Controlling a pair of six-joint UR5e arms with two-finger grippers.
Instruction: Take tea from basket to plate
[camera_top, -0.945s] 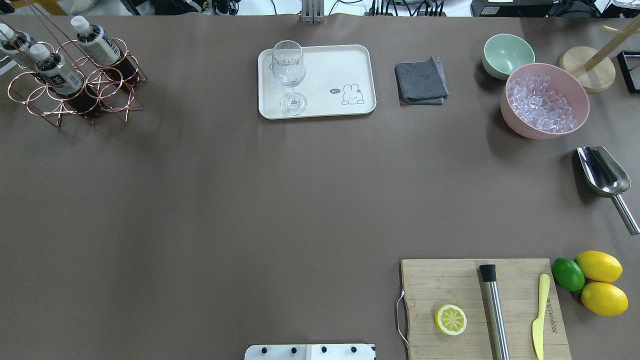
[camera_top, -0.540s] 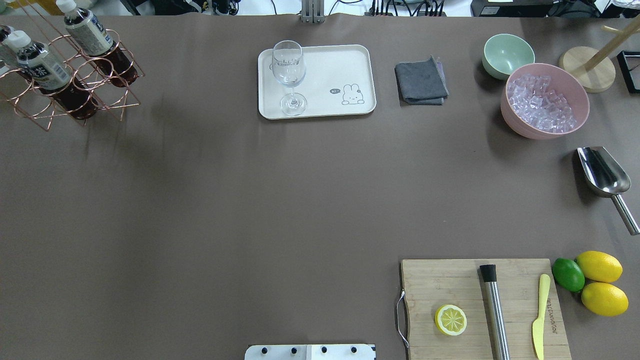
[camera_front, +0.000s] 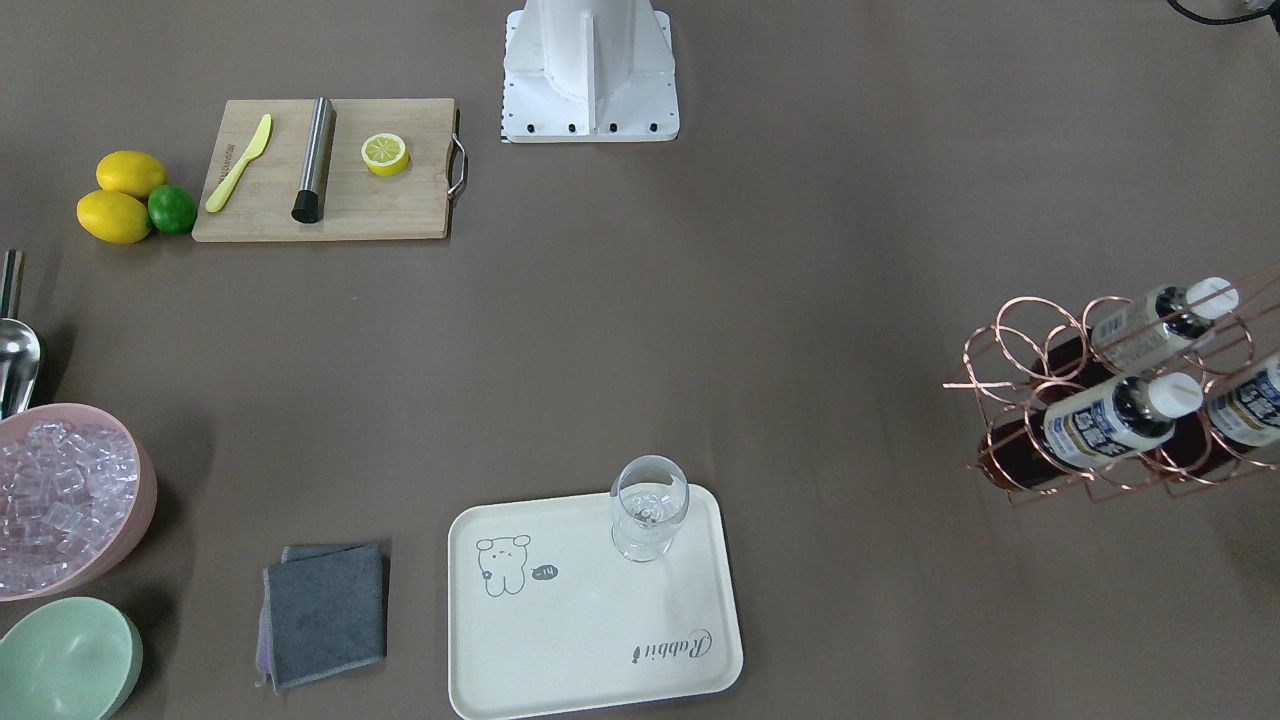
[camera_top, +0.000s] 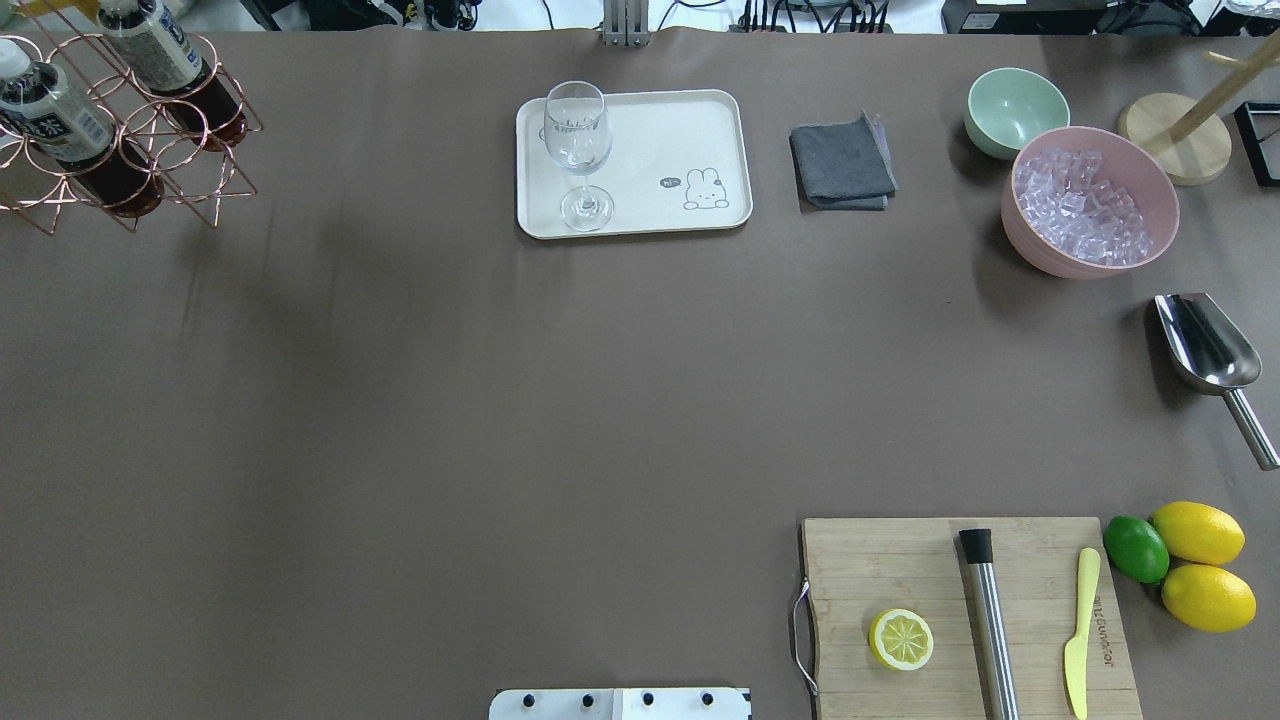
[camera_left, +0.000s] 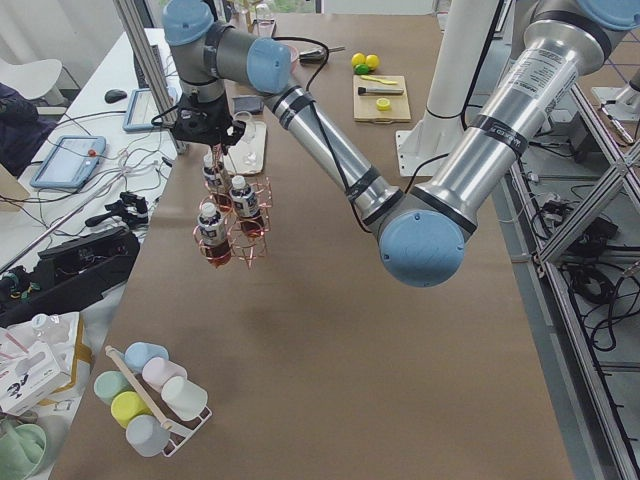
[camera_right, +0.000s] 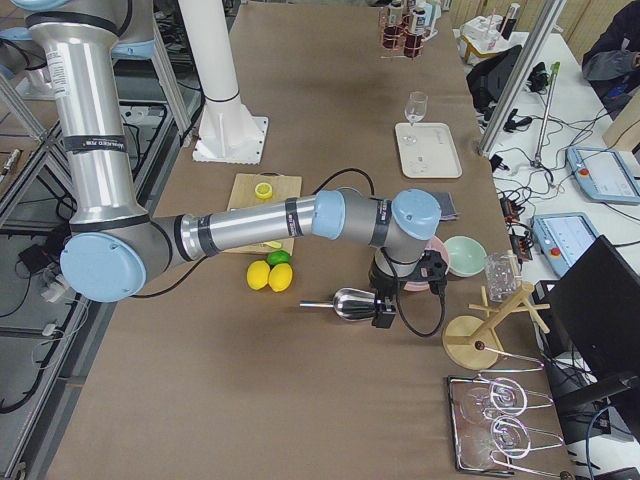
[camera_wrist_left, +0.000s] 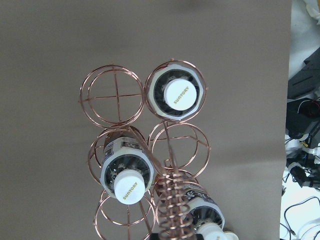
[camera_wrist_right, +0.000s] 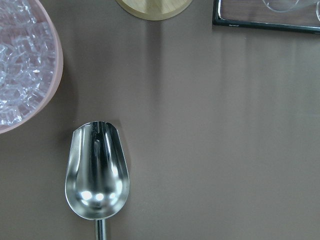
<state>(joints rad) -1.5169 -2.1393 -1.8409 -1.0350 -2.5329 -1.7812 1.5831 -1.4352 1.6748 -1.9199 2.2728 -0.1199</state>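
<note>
The copper wire basket (camera_top: 190, 150) hangs above the table's far left corner with three tea bottles in its rings, one of them (camera_top: 50, 100) at the left. In the left wrist view I look down on the rings (camera_wrist_left: 111, 95) and white caps (camera_wrist_left: 179, 95). The coiled handle (camera_wrist_left: 172, 210) runs up into my left gripper (camera_left: 210, 135), which is shut on it. The cream plate (camera_top: 660, 130) lies at the far middle with a clear glass (camera_top: 577, 130) on it. My right gripper (camera_right: 385, 308) hovers over a steel scoop (camera_wrist_right: 97, 170); it is wide open.
A grey cloth (camera_top: 842, 162), a green bowl (camera_top: 1012, 108) and a pink bowl of ice (camera_top: 1090, 200) lie right of the plate. A cutting board (camera_top: 960, 610) with a half lemon, a steel tube and a knife is near right, lemons and a lime beside it.
The basket with its three bottles has moved to the left and toward the far edge in the overhead view. Nothing else has moved.
</note>
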